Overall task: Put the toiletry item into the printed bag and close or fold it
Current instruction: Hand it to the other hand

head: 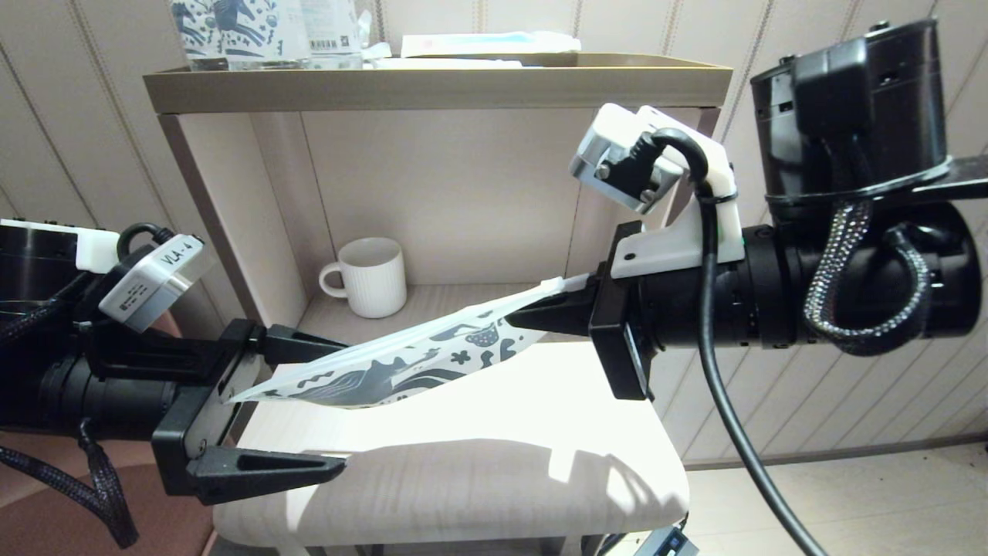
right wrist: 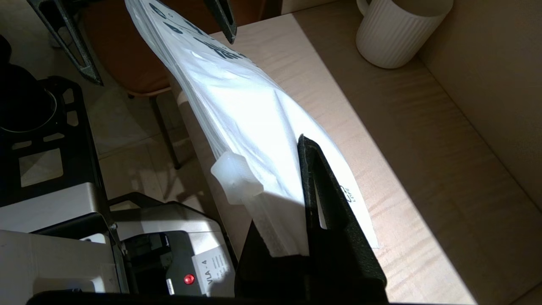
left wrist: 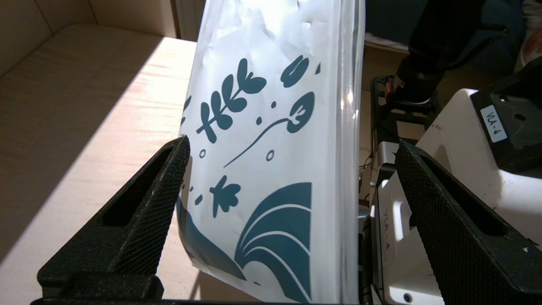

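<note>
I'm looking at a pale wood-grain desk top (head: pixel 494 455) under a shelf unit against a panelled wall, with sun striking the front of it. Nearest me, my left gripper (head: pixel 320 401) reaches in from the left with its black fingers (left wrist: pixel 139 212) spread as wide as they go; the near end of the printed bag (head: pixel 401 367), a flat white plastic zip pouch with dark blue horse and flower prints, hangs in the gap between them, and I can't tell whether it touches either finger. The pouch slants up through the air above the desk to my right gripper (head: pixel 552 309), which is clamped tight on its far end, just beside the white slider tab (right wrist: pixel 235 176). I can't make out the toiletry item. Farther back a ribbed white ceramic mug (head: pixel 372 276) stands in the alcove, and on the top shelf are upright horse-printed packs (head: pixel 255 31).
</note>
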`<state>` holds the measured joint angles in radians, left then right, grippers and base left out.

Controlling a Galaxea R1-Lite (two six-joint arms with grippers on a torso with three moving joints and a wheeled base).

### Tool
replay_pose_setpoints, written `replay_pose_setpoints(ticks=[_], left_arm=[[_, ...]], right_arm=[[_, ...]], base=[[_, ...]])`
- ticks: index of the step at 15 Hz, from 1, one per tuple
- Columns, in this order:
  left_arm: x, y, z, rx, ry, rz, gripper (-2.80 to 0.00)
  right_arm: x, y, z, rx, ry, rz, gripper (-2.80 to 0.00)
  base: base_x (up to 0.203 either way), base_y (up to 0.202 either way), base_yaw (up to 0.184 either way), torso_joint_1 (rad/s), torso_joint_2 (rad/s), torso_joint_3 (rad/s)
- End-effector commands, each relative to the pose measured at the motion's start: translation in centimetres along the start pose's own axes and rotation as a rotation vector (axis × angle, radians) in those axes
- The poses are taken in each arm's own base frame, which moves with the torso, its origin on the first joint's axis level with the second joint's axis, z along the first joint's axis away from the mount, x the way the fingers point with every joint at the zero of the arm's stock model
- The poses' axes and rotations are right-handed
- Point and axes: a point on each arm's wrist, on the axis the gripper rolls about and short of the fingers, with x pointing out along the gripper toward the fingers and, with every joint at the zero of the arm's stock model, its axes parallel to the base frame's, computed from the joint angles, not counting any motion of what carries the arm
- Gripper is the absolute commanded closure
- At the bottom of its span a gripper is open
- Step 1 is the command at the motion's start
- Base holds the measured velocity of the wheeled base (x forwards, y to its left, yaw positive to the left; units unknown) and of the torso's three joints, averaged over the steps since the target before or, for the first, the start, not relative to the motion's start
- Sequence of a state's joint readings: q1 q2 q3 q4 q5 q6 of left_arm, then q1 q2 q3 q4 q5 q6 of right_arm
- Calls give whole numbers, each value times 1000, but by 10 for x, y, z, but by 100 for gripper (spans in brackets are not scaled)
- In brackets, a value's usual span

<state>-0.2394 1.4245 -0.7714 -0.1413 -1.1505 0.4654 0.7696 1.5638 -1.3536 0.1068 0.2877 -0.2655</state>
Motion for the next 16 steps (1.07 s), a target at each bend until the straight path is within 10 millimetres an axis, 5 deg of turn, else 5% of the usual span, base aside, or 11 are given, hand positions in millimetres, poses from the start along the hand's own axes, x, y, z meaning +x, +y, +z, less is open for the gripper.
replay_pose_setpoints(ticks=[1, 2, 4, 16], left_arm=[[1, 1, 0, 3, -2, -4, -280], [1, 1, 0, 3, -2, -3, -280], [1, 2, 0, 16, 1, 14, 0], [0, -1, 5, 33, -1, 31, 0]], right_arm=[[0, 1, 0, -2, 0, 4, 0], [-1, 1, 1, -3, -3, 4, 0], [-1, 1, 2, -4, -8, 4, 0], [-1, 2, -2, 0, 8, 9, 0]], base=[[0, 0, 0, 0, 0, 0], [0, 0, 0, 0, 0, 0], [0, 0, 0, 0, 0, 0], [0, 0, 0, 0, 0, 0]])
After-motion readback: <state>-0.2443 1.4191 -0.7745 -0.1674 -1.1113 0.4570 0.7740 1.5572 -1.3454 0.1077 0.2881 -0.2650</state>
